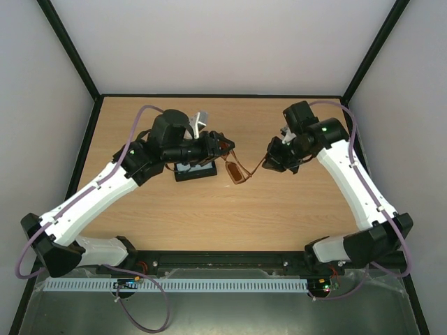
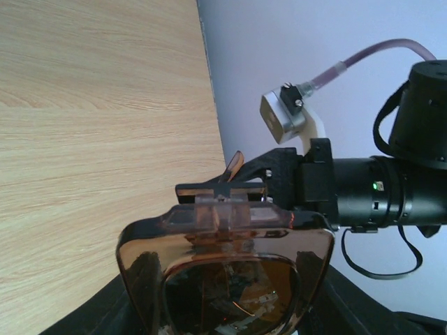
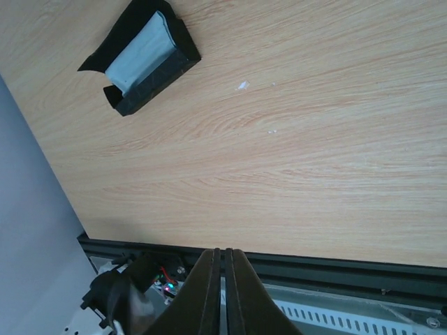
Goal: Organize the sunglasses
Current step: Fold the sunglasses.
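The sunglasses, thin brown frame with amber lenses, hang in the air above mid-table between both grippers. My left gripper is shut on one end of them. In the left wrist view one amber lens fills the space between the dark fingers. A slim temple arm runs up to my right gripper, whose fingers are pressed together around it. In the left wrist view the temple tip sticks out past those fingers. In the right wrist view my right gripper is shut, and the sunglasses are out of that view.
A black oblong case holding a light blue cloth lies open on the wooden table, just left of the sunglasses and partly under my left arm. A black rail borders the near table edge. Grey walls enclose the sides and back.
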Motion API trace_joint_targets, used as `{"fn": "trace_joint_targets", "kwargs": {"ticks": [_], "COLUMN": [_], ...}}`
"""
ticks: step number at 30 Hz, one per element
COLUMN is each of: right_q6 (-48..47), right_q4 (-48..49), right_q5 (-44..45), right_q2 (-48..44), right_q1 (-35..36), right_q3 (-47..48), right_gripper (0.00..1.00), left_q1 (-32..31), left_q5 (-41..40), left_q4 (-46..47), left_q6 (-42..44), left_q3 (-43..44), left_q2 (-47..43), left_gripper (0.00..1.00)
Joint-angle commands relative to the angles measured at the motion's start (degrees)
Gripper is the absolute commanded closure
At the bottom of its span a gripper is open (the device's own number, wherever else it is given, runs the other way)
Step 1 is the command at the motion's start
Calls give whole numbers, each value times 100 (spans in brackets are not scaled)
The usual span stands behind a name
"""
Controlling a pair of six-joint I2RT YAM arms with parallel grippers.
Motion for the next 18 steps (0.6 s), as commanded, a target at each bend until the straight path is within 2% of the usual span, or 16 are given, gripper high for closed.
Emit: {"fn": "trace_joint_targets", "kwargs": {"ticks": [1, 12, 18], "right_q6": [-44, 107, 160], "right_q4": [26, 137, 234], "right_q5": [9, -453, -726], "right_q2": [215, 554, 495], "right_q1": [-16, 10, 77], "right_q3": [301, 1016, 932], "right_gripper": [96, 98, 99], "left_q1": [-61, -314, -372], "left_q5": [221, 177, 267], "left_q4": [292, 734, 1120], "left_q6": [-16, -136, -256], "left_q3": [-41, -31, -55], "left_q2": [86, 517, 778], "left_gripper": [57, 58, 58]}}
